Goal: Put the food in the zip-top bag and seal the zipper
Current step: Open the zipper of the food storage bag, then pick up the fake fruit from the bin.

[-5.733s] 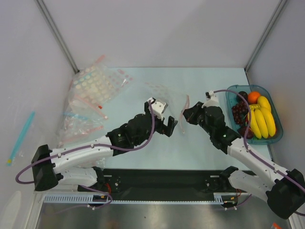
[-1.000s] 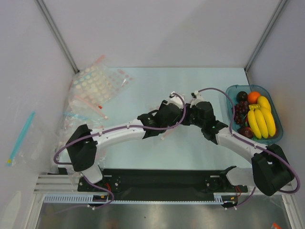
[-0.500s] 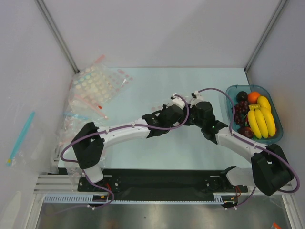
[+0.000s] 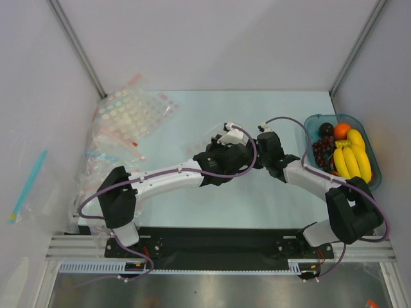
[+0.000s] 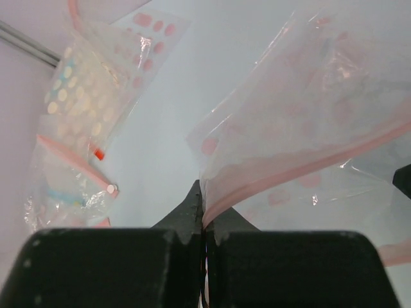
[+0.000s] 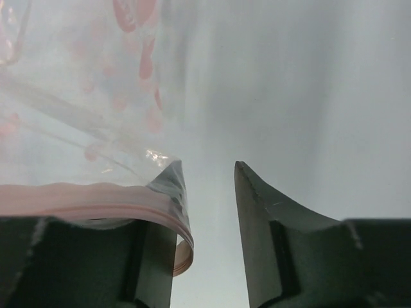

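Note:
The zip-top bag [image 5: 308, 109] is clear with pink dots. My left gripper [image 5: 202, 192] is shut on its pink zipper [image 5: 289, 172] at one end. In the right wrist view the zipper [image 6: 96, 196] drapes over the left finger, and my right gripper [image 6: 205, 170] stands open with nothing between its jaws. From above, both grippers meet mid-table, left [image 4: 221, 142] and right [image 4: 255, 146], and they hide most of the bag [image 4: 204, 146]. The food lies in a teal tray [image 4: 376, 174]: yellow bananas [image 4: 352, 162], an orange fruit [image 4: 341, 130] and a dark fruit [image 4: 326, 129].
A heap of spare zip bags [image 4: 128, 115] lies at the table's back left, also seen in the left wrist view as spare bags [image 5: 77, 96]. Dark grapes [image 4: 323, 149] sit in the tray too. White walls close in the table on three sides.
My left gripper has shut on the bag's zipper strip. My right gripper, shut a moment ago, has opened and let go of the strip. Both arms moved lower.

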Action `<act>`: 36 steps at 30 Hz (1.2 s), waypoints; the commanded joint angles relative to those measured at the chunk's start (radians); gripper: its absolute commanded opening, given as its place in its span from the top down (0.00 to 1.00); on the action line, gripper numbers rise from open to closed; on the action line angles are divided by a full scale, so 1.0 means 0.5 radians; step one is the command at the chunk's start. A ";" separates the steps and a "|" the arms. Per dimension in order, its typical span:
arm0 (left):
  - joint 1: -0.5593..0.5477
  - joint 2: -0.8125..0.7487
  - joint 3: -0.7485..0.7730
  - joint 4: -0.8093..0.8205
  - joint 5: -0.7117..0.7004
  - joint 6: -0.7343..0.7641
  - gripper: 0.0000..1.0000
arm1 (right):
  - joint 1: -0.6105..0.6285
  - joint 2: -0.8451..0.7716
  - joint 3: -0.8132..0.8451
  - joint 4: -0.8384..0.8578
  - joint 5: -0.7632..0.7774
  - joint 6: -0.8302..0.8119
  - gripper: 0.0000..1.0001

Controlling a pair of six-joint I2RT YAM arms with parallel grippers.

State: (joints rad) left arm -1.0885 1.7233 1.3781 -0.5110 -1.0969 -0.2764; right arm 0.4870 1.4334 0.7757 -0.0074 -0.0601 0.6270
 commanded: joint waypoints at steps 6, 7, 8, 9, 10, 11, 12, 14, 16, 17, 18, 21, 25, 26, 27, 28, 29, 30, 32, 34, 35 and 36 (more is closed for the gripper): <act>0.045 0.081 0.130 0.086 0.543 0.004 1.00 | -0.038 -0.047 0.026 -0.031 0.142 -0.036 0.36; 0.063 0.103 0.140 0.089 0.586 -0.012 1.00 | -0.035 -0.090 0.013 -0.013 0.090 -0.039 0.31; 0.075 0.127 0.137 0.108 0.686 -0.012 0.99 | -0.035 -0.118 0.001 -0.007 0.080 -0.057 0.29; 0.088 0.131 0.116 0.135 0.739 -0.012 1.00 | -0.032 -0.142 -0.014 -0.007 0.068 -0.063 0.27; 0.115 0.134 0.109 0.175 0.803 -0.024 1.00 | -0.035 -0.185 -0.039 0.066 0.068 -0.067 0.26; 0.134 0.143 0.106 0.187 0.865 -0.033 0.99 | -0.035 -0.201 -0.042 0.067 0.068 -0.067 0.25; 0.167 0.152 0.103 0.212 0.984 -0.039 1.00 | -0.038 -0.216 -0.048 0.073 0.062 -0.076 0.25; 0.192 0.161 0.103 0.215 1.043 -0.067 1.00 | -0.035 -0.256 -0.054 0.064 0.059 -0.082 0.25; 0.207 0.167 0.088 0.249 1.059 -0.064 1.00 | -0.035 -0.293 -0.057 0.055 0.077 -0.085 0.25; 0.223 0.170 0.079 0.261 1.062 -0.067 1.00 | -0.038 -0.326 -0.066 0.049 0.083 -0.088 0.25; 0.226 0.174 0.076 0.264 1.074 -0.067 1.00 | -0.038 -0.342 -0.070 0.052 0.080 -0.088 0.24; 0.247 0.192 0.085 0.267 1.108 -0.082 1.00 | -0.038 -0.409 -0.076 0.052 0.065 -0.097 0.24; 0.257 0.189 0.069 0.273 1.080 -0.085 1.00 | -0.050 -0.541 -0.103 0.027 0.120 -0.119 0.22; 0.257 0.189 0.069 0.273 1.071 -0.091 1.00 | -0.057 -0.569 -0.112 0.024 0.166 -0.119 0.22; 0.263 0.183 0.063 0.276 1.062 -0.088 1.00 | -0.063 -0.642 -0.122 0.024 0.206 -0.125 0.22; 0.260 0.171 0.060 0.273 1.053 -0.088 1.00 | -0.066 -0.679 -0.131 0.021 0.227 -0.128 0.22; 0.260 0.167 0.057 0.276 1.047 -0.088 1.00 | -0.078 -0.728 -0.137 -0.040 0.255 -0.146 0.22; 0.263 0.161 0.048 0.276 1.043 -0.088 1.00 | -0.087 -0.771 -0.143 -0.062 0.331 -0.159 0.22; 0.260 0.143 0.042 0.283 1.025 -0.088 1.00 | -0.115 -0.930 -0.162 -0.111 0.414 -0.198 0.23; 0.260 0.134 0.039 0.273 1.010 -0.082 1.00 | -0.130 -1.080 -0.159 -0.199 0.595 -0.238 0.23; 0.257 0.131 0.039 0.267 0.994 -0.079 1.00 | -0.139 -1.115 -0.140 -0.239 0.659 -0.260 0.23; 0.257 0.125 0.039 0.258 0.988 -0.076 1.00 | -0.173 -1.148 -0.122 -0.291 0.791 -0.296 0.23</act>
State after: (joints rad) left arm -0.9642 1.8141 1.4025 -0.4038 -0.5739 -0.2985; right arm 0.4248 0.9195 0.6960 -0.0914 0.1585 0.5400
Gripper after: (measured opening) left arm 0.008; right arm 0.774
